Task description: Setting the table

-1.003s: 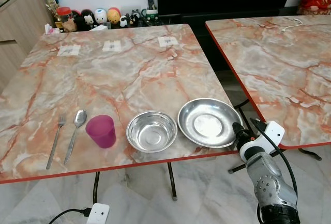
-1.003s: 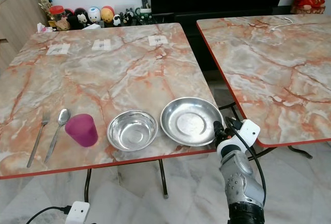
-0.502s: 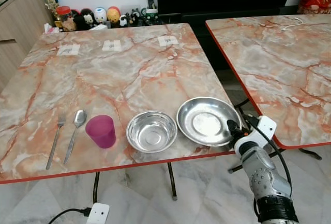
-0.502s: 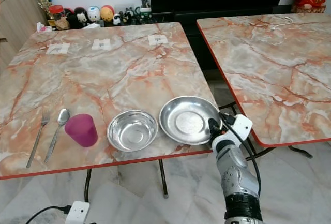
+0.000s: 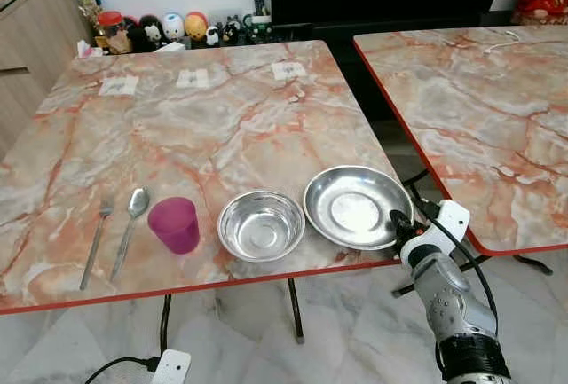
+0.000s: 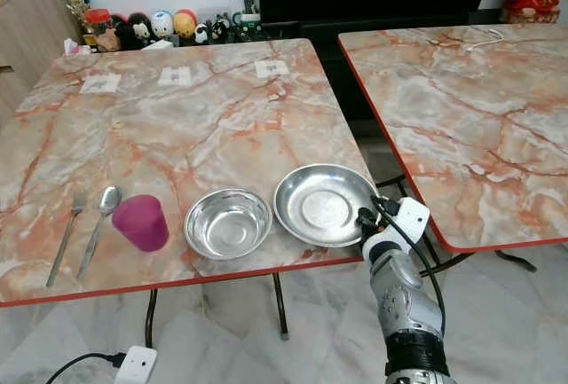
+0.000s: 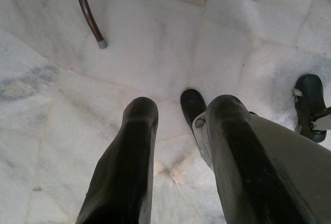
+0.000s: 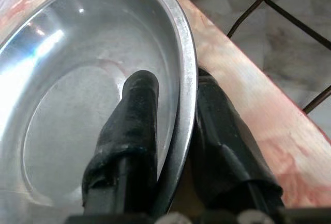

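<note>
The right gripper is clamped on the rim of a shallow, round stainless-steel plate: in the right wrist view one black rubbery finger lies inside the dish and the other sits outside, under the rim, against the tabletop's edge. The plate's polished inner surface shows soft highlights and a flat, duller centre. From the head views, the plate rests near the front right corner of a square marble-patterned table, glossy, veined in orange and grey, with a thin red edge. The silver right arm rises from below the table's edge, with a white block near the wrist and a black cable looped beside it.

Just left of the plate is a deeper round steel bowl, rims nearly touching. Further left stands a translucent magenta plastic cup, upright, then a metal spoon and a fork lying side by side, handles toward the front edge. Three small paper cards lie along the far side. A second marble table stands to the right, apart.

The left wrist view shows the left gripper with its two black fingers parted, over a pale marble floor with a thin table leg.
</note>
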`<state>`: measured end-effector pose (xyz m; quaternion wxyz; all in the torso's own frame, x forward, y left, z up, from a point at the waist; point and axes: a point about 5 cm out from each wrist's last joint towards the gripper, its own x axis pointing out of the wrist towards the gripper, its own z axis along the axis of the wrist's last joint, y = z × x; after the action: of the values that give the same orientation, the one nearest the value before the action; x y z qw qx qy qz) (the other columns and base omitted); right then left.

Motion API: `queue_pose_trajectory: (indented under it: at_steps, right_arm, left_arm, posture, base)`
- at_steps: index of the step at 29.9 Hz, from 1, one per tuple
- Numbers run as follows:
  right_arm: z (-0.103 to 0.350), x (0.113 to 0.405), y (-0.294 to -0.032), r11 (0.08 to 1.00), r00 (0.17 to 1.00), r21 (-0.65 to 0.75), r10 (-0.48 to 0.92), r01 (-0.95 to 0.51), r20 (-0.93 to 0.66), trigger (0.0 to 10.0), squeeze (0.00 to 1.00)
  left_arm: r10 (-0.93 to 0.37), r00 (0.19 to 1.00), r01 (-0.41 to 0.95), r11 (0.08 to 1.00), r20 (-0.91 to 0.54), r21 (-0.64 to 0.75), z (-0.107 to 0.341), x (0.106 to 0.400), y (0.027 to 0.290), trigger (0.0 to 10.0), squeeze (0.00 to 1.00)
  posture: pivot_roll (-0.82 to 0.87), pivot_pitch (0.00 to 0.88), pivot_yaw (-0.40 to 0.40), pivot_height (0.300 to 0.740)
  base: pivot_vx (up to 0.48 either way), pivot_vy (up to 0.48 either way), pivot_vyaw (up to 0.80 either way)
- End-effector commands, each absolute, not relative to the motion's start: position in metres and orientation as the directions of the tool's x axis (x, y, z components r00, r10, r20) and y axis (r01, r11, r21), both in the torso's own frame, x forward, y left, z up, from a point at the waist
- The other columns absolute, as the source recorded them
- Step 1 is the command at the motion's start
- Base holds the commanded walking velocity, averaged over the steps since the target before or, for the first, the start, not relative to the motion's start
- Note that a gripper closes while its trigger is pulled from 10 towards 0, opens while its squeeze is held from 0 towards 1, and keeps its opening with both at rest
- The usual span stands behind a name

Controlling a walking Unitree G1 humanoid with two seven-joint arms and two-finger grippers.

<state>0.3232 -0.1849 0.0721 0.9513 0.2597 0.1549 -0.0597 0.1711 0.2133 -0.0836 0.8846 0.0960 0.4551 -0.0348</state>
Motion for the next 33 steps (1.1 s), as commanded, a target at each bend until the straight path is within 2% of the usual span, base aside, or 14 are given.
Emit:
queue_pose_trajectory:
  at_steps: [1, 5, 11, 14, 17, 18, 19, 20, 26, 33]
  right_arm:
    - [0.065, 0.32, -0.189, 0.86, 0.931, 0.453, -0.067, 0.236, -0.359, 0.0, 0.0]
    - [0.069, 0.32, -0.196, 0.854, 0.936, 0.445, -0.123, 0.27, -0.331, 0.0, 0.0]
    - [0.095, 0.314, -0.216, 0.807, 0.945, 0.495, -0.307, 0.322, -0.113, 0.0, 0.0]
    - [0.1, 0.313, -0.218, 0.815, 0.943, 0.484, -0.324, 0.317, -0.073, 0.0, 0.0]
    - [0.121, 0.308, -0.214, 0.856, 0.947, 0.462, -0.307, 0.232, 0.093, 0.0, 0.0]
    - [0.124, 0.308, -0.213, 0.857, 0.947, 0.465, -0.303, 0.221, 0.108, 2.4, 0.0]
    - [0.125, 0.308, -0.213, 0.858, 0.946, 0.467, -0.302, 0.216, 0.117, 2.4, 0.0]
    - [0.128, 0.308, -0.212, 0.867, 0.945, 0.453, -0.298, 0.208, 0.136, 10.0, 0.0]
    - [0.133, 0.31, -0.208, 0.892, 0.949, 0.416, -0.269, 0.179, 0.168, 10.0, 0.0]
    - [0.139, 0.31, -0.208, 0.919, 0.948, 0.359, -0.246, 0.162, 0.201, 10.0, 0.0]
  left_arm:
    - [0.025, 0.571, 0.16, 0.977, -0.821, 0.141, -0.086, 0.167, 0.212, 10.0, 0.0]
    - [0.024, 0.573, 0.162, 0.976, -0.819, 0.142, -0.085, 0.169, 0.212, 10.0, 0.0]
    - [0.027, 0.576, 0.166, 0.975, -0.817, 0.149, -0.084, 0.17, 0.213, 10.0, 0.0]
    - [0.03, 0.575, 0.162, 0.976, -0.818, 0.149, -0.084, 0.169, 0.214, 10.0, 0.0]
    - [0.046, 0.58, 0.139, 0.978, -0.814, 0.154, -0.084, 0.169, 0.216, 10.0, 0.0]
    - [0.05, 0.579, 0.133, 0.979, -0.814, 0.154, -0.084, 0.168, 0.216, 10.0, 0.0]
    - [0.052, 0.578, 0.129, 0.98, -0.815, 0.154, -0.084, 0.168, 0.217, 10.0, 0.0]
    - [0.054, 0.572, 0.12, 0.982, -0.818, 0.148, -0.085, 0.168, 0.217, 10.0, 0.0]
    - [0.059, 0.575, 0.106, 0.984, -0.816, 0.146, -0.085, 0.167, 0.217, 10.0, 0.0]
    - [0.065, 0.573, 0.099, 0.984, -0.817, 0.148, -0.086, 0.166, 0.215, 10.0, 0.0]
  posture:
    - [-0.07, 0.035, 0.011, 0.74]
    - [-0.07, 0.05, 0.01, 0.74]
    - [-0.08, 0.066, 0.011, 0.74]
    - [-0.08, 0.067, 0.011, 0.74]
    - [-0.09, 0.072, 0.013, 0.74]
    - [-0.09, 0.075, 0.014, 0.74]
    - [-0.09, 0.076, 0.014, 0.74]
    - [-0.09, 0.076, 0.013, 0.74]
    - [-0.08, 0.077, 0.008, 0.74]
    - [-0.09, 0.081, 0.006, 0.74]
  base:
    - [0.0, 0.0, 0.0]
    - [0.0, 0.0, 0.0]
    - [0.0, 0.0, 0.0]
    - [0.0, 0.0, 0.0]
    - [0.0, 0.0, 0.0]
    - [0.0, 0.0, 0.0]
    - [0.0, 0.0, 0.0]
    - [0.0, 0.0, 0.0]
    - [0.0, -0.08, 0.0]
    - [0.257, -0.389, 0.0]
